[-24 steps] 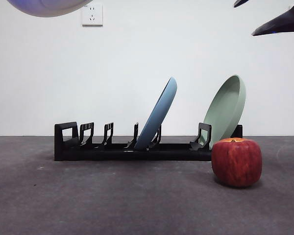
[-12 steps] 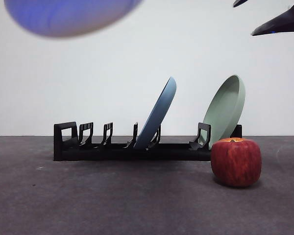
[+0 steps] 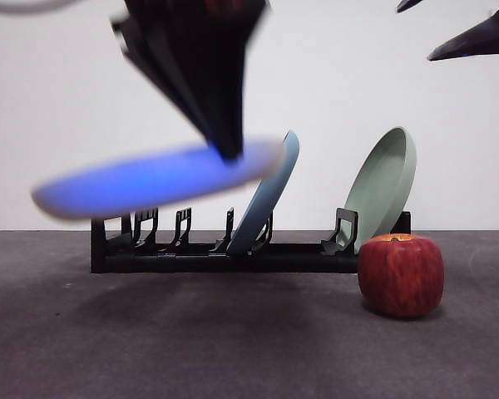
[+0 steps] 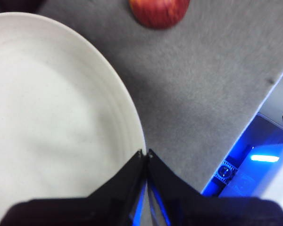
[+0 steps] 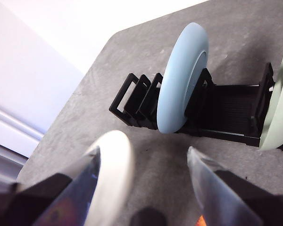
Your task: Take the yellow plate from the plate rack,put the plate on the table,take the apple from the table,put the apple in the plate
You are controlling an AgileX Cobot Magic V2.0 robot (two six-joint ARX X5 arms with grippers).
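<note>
My left gripper [image 3: 229,150] comes down from above, shut on the rim of the yellow plate [image 3: 150,179]. The plate hangs nearly flat above the table [image 3: 191,341], in front of the left half of the plate rack [image 3: 224,256]. It is blurred and looks bluish here. The left wrist view shows the jaws [image 4: 145,153] pinching the cream plate [image 4: 52,108], with the apple [image 4: 159,10] beyond. The dark red apple [image 3: 401,274] sits on the table by the rack's right end. My right gripper [image 5: 141,188] is open and empty, and it is high at the top right [image 3: 474,37].
A light blue plate [image 3: 270,191] and a pale green plate [image 3: 387,183] lean in the rack. The right wrist view shows the rack [image 5: 226,110], the blue plate [image 5: 181,77] and the cream plate's edge [image 5: 115,169]. The left wrist view shows the table's edge [image 4: 254,101].
The plate has dropped from the top left corner to just above rack height, and the left gripper holding it has come into view. The apple, rack and right arm have not moved.
</note>
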